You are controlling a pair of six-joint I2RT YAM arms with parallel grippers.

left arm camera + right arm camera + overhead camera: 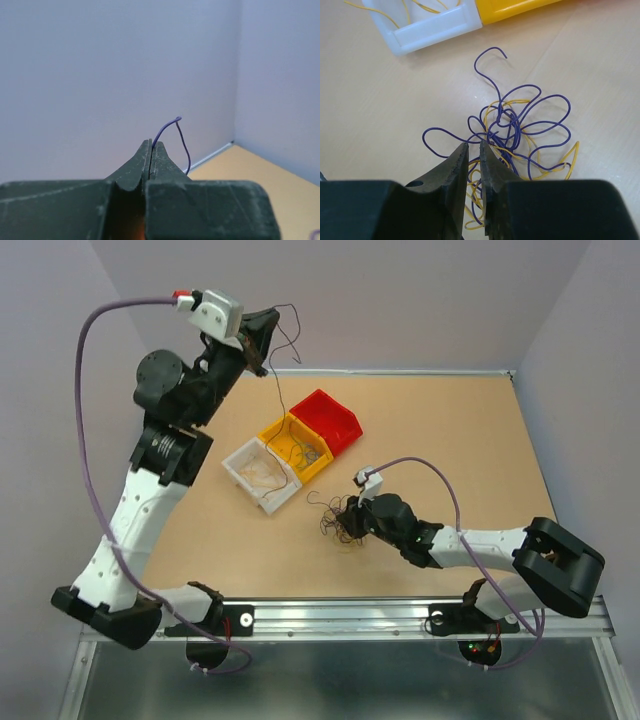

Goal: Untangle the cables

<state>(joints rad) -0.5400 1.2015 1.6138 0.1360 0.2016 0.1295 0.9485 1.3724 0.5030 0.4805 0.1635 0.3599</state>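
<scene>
Purple cable (183, 146) pinched in left pincer (151, 145) by far table edge (400, 371)

1. A tan board table (450, 440) carries everything.
2. A white bin (238, 451), a yellow bin (272, 425) and a red bin (337, 424) stand on it, touching in a diagonal row.
3. Tangled purple and yellow cables (505, 122) lie on the bare board near the white bin, apart from it.

Soft, even light fills the space, bright and diffuse; the tabletop (450, 440) carries only faint shadows beneath the arms (130, 510). Up close, the left pincer (151, 143) goes blurry toward the lens, while the purple cable (178, 119) is sharp against pale walls (75, 75). The right pincer (474, 146) looms dark and soft, the cables (502, 122) crisp.
</scene>
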